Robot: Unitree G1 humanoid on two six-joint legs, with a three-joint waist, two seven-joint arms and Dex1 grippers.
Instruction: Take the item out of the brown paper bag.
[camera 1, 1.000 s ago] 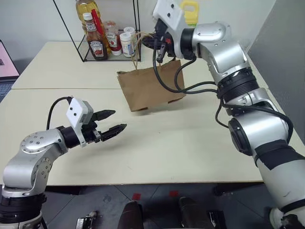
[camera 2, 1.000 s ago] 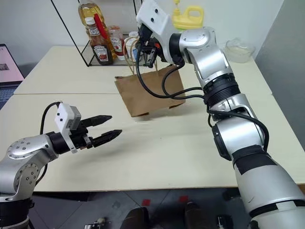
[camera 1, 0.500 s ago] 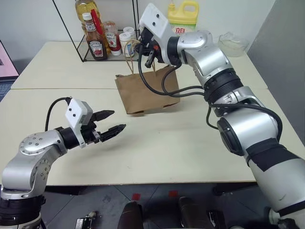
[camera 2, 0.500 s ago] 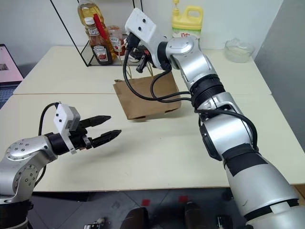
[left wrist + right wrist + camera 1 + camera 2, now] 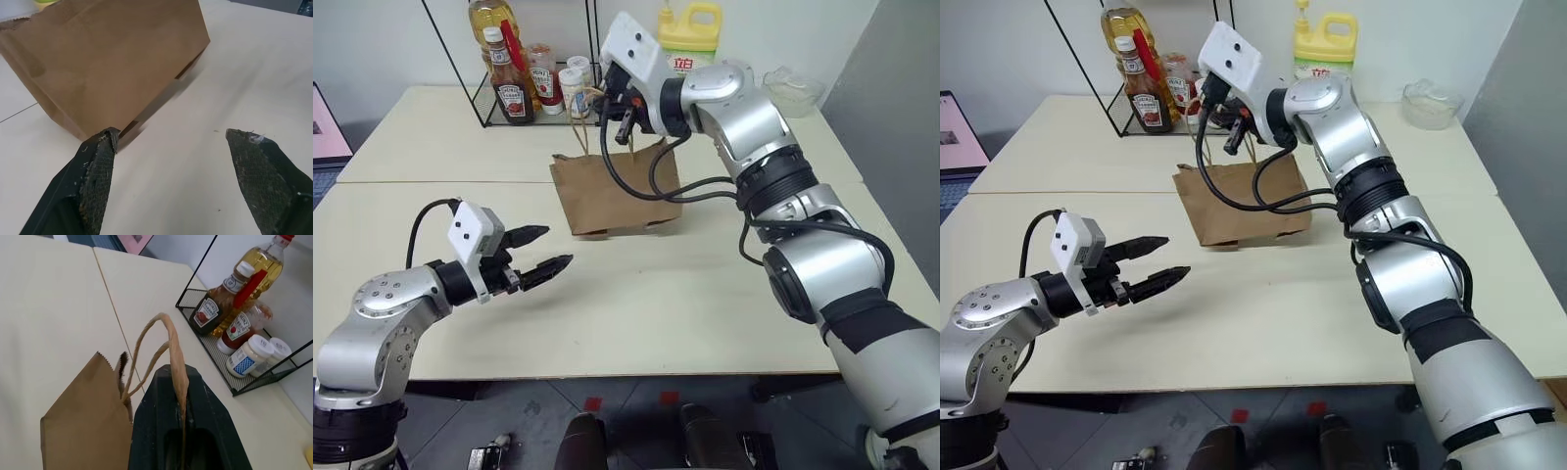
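Right wrist view shows the right gripper (image 5: 182,396) with its black fingers pinched closed on the thin tan cord handles (image 5: 166,335) of the creased kraft-brown paper bag (image 5: 617,186), whose serrated top edge hangs just under the fingers. From the head camera, the bag sits near the table's middle seam, its base on the pale cream tabletop (image 5: 705,294). At about 11 o'clock from the bag stands a black wire rack (image 5: 533,108) holding ketchup and oil bottles; at 1 o'clock stands a yellow detergent jug (image 5: 690,34). The left gripper (image 5: 540,251) hovers at 7 o'clock from the bag, jaws spread wide and empty, with bare tabletop between. The small bottle cannot be seen; the bag's inside is hidden.
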